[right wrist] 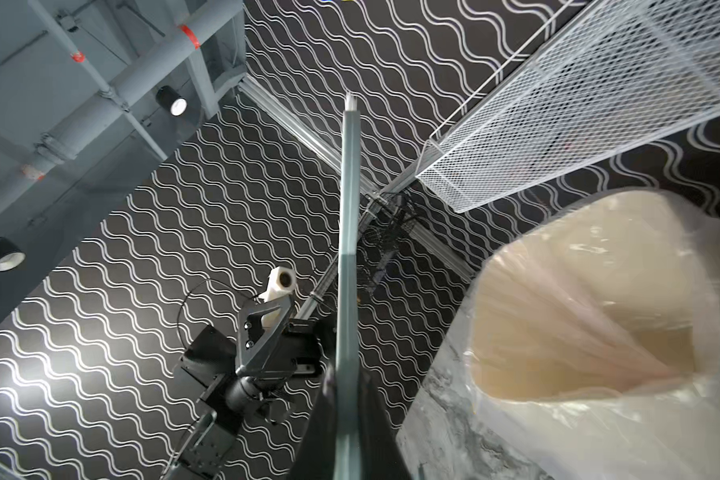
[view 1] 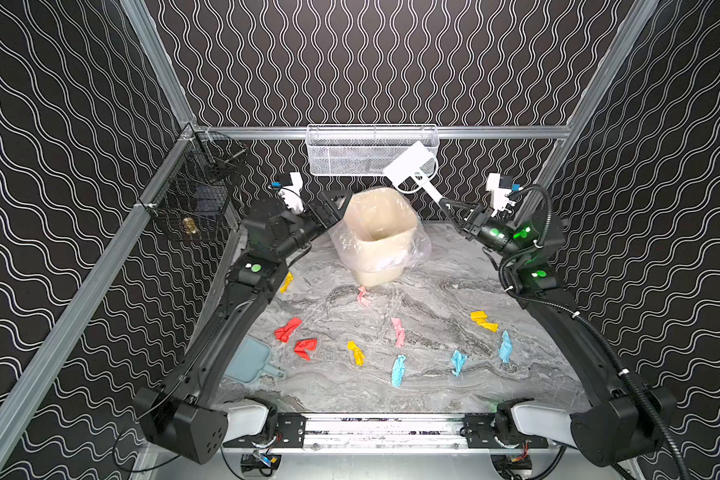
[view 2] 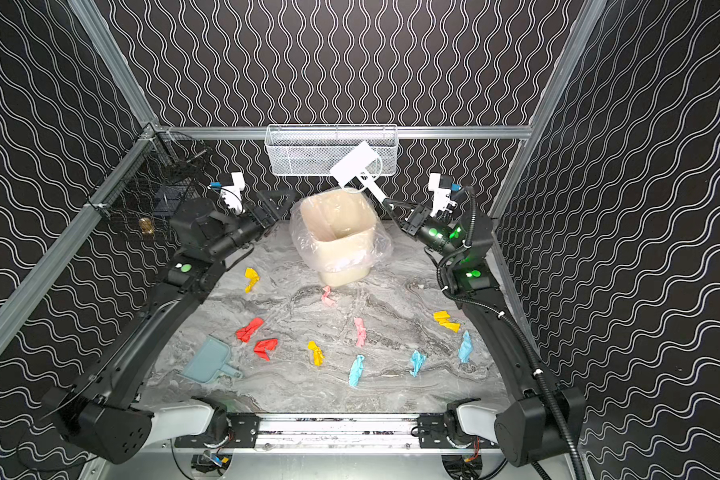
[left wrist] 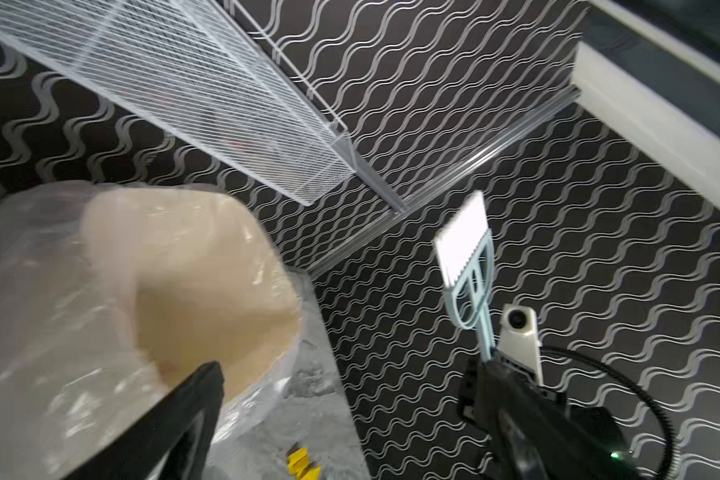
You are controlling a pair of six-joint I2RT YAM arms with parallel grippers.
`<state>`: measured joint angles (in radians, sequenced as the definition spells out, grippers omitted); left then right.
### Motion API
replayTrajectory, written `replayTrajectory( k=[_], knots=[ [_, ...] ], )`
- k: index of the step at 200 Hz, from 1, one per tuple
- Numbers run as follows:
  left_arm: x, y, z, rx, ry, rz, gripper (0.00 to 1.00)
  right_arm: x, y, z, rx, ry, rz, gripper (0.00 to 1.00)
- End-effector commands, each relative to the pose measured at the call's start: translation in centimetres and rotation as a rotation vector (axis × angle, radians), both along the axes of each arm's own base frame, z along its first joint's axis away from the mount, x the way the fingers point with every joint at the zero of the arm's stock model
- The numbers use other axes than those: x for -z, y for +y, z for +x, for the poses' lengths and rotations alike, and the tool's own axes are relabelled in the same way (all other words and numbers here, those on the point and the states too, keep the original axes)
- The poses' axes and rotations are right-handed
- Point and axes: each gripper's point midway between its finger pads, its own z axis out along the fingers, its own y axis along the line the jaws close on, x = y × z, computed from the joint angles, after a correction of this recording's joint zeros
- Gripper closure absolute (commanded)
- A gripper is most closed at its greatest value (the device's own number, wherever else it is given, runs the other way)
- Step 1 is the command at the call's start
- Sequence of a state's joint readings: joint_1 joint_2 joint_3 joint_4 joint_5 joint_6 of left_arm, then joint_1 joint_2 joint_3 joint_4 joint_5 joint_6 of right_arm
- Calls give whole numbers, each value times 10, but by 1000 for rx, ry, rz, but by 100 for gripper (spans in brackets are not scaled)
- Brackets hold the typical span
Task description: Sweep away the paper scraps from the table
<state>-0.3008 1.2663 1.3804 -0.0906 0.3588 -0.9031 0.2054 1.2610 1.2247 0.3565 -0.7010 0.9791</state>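
The right gripper [view 1: 449, 206] is clamped on the handle of the pale blue brush with white bristles [view 1: 408, 164], raised at 1 o'clock. The left gripper [view 1: 334, 204] stands wide and empty beside the beige plastic-lined bin [view 1: 381, 232] at 12 o'clock. The crumpled coloured paper scraps [view 1: 398, 370] lie scattered over the grey marble-pattern table [view 1: 433, 395], from 9 through 6 to 3 o'clock. Risk: a fast stroke may flick scraps over the 6 o'clock edge, and a low swing may snag the bin's liner. The centre offers open room.

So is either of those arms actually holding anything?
The right gripper grips the brush by the end of its handle, bristles up. The left gripper is open and empty.
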Motion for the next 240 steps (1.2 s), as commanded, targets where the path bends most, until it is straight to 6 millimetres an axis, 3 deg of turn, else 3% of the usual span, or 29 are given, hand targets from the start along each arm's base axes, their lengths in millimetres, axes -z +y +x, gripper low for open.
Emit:
replayTrajectory(
  k=[1, 29, 66, 116, 183, 240],
  knots=[
    [61, 26, -15, -33, 191, 206, 2, 9, -7, -5, -10, 27, -76, 100],
    [105, 61, -31, -123, 345, 304, 2, 17, -22, -8, 16, 62, -112, 100],
    [178, 107, -72, -280, 631, 435, 1, 29, -38, -15, 55, 103, -147, 100],
    [256, 139, -131, -384, 999, 499, 1, 42, -53, -21, 84, 156, -172, 100],
    [325, 152, -187, -471, 1266, 468, 1, 56, -69, -23, 109, 206, -166, 100],
    [348, 166, -216, -587, 1370, 471, 2, 60, -76, -21, 111, 222, -160, 100]
  ],
)
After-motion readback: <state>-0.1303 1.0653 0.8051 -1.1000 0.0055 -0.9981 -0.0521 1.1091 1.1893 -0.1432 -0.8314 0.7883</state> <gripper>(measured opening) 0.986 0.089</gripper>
